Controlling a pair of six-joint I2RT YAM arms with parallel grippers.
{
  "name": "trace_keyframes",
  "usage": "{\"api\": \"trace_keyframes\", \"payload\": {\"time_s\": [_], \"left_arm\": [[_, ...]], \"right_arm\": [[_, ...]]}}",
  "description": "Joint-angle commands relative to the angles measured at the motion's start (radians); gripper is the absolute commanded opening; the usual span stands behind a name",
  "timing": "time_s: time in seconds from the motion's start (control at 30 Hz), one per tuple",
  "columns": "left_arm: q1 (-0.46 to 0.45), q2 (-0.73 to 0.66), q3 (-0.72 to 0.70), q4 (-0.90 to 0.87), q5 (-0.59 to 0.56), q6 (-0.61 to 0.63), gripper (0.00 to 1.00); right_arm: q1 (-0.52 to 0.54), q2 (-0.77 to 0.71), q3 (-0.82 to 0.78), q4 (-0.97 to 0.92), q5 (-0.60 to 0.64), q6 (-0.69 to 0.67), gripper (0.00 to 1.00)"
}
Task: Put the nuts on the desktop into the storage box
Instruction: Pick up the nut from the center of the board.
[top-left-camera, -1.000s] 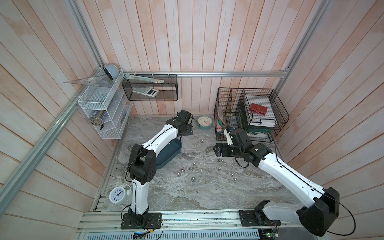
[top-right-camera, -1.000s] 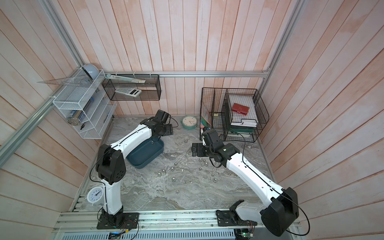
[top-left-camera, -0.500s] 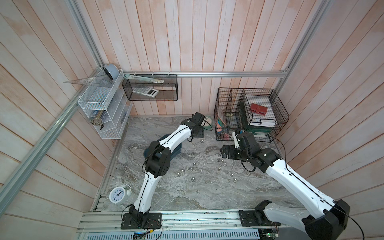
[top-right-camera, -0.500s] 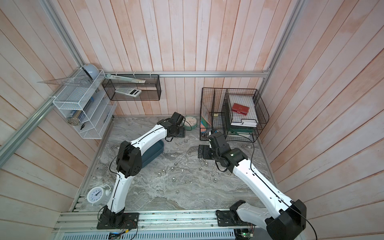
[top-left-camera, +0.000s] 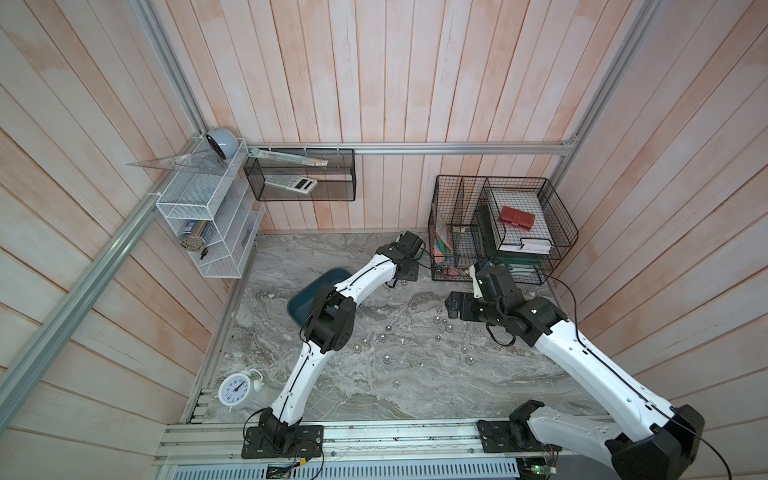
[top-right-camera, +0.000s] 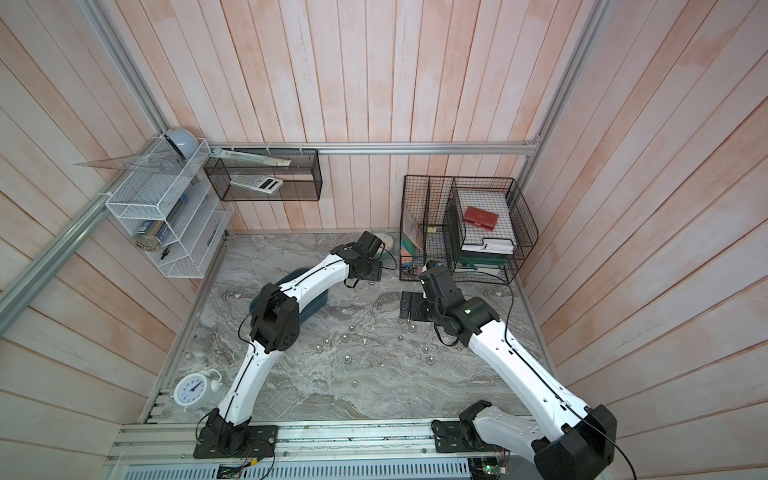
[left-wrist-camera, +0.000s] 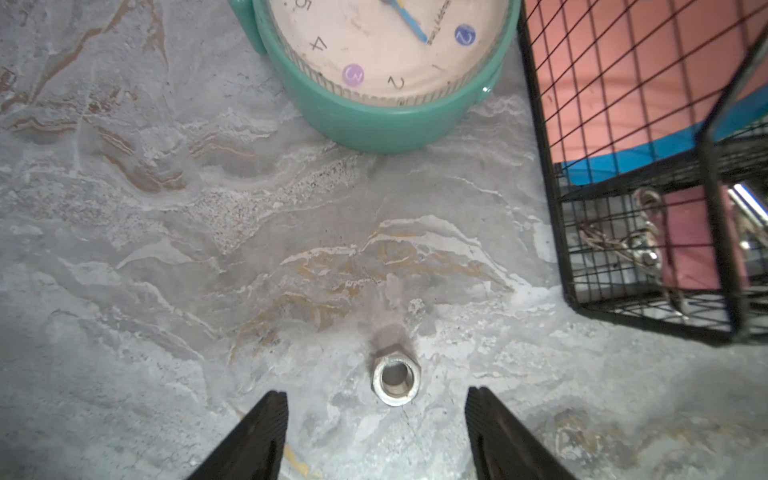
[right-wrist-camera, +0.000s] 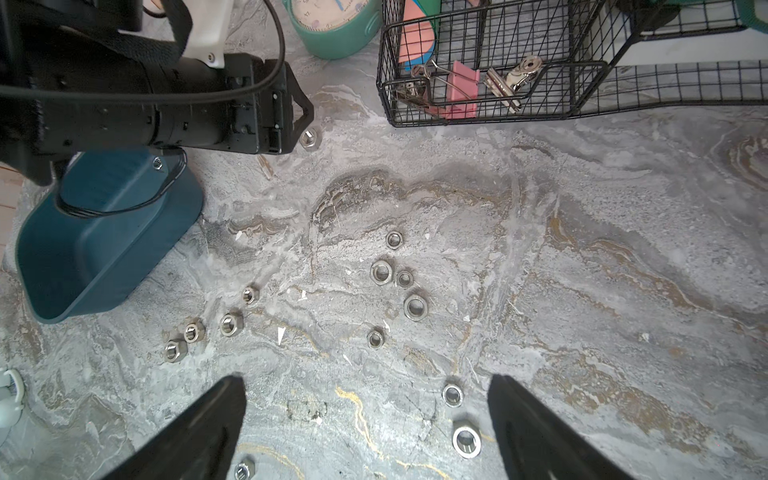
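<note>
Although one nut (right-wrist-camera: 157, 163) already lies in the teal storage box (right-wrist-camera: 95, 249), about a dozen nuts (right-wrist-camera: 415, 306) lie scattered on the bench (right-wrist-camera: 582, 249); our left claw (left-wrist-camera: 376, 390), spread, frames a hex nut (left-wrist-camera: 395, 380) near the green clock (left-wrist-camera: 374, 120), and our right claw (right-wrist-camera: 366, 377) hangs spread, empty.

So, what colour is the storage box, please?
Dark teal-blue storage box, clearest in right wrist view.

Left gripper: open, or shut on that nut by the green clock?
Open. In the left wrist view the left gripper has its fingers apart either side of the nut, not touching; it lies flat on the desktop.
</note>
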Motion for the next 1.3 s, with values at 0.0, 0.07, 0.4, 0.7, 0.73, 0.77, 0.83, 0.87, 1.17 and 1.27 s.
{"api": "trace_keyframes", "payload": {"time_s": [0.0, 0.07, 0.4, 0.7, 0.73, 0.77, 0.83, 0.87, 1.17, 1.27], "left_arm": [[-0.003, 0.032, 0.026, 0.006, 0.014, 0.015, 0.73], [-0.003, 0.047, 0.031, 0.005, 0.024, 0.021, 0.71], [-0.009, 0.096, 0.057, 0.002, 0.052, 0.049, 0.62], [-0.014, 0.118, 0.063, -0.014, 0.04, 0.058, 0.44], [-0.016, 0.118, 0.061, -0.016, 0.036, 0.059, 0.43], [-0.016, 0.118, 0.062, -0.019, 0.03, 0.061, 0.43], [-0.016, 0.117, 0.062, -0.02, 0.029, 0.063, 0.37], [-0.016, 0.117, 0.062, -0.02, 0.028, 0.063, 0.36], [-0.016, 0.095, 0.056, -0.022, 0.018, 0.058, 0.21], [-0.016, 0.073, 0.047, -0.022, 0.008, 0.058, 0.21]], "right_arm": [[-0.005, -0.014, -0.004, -0.026, 0.012, 0.01, 0.98], [-0.005, -0.014, -0.007, -0.025, 0.01, 0.013, 0.98], [-0.005, -0.009, -0.008, -0.022, -0.003, 0.013, 0.98], [-0.005, -0.01, -0.013, -0.021, -0.003, 0.016, 0.98], [-0.005, -0.01, -0.013, -0.019, -0.004, 0.016, 0.98], [-0.005, -0.008, -0.013, -0.017, -0.004, 0.016, 0.98], [-0.005, -0.006, -0.015, -0.015, -0.006, 0.018, 0.98], [-0.005, -0.006, -0.016, -0.013, -0.006, 0.018, 0.98], [-0.006, -0.002, -0.019, 0.0, -0.011, 0.016, 0.98], [-0.006, 0.001, -0.019, 0.008, -0.015, 0.018, 0.98]]}}
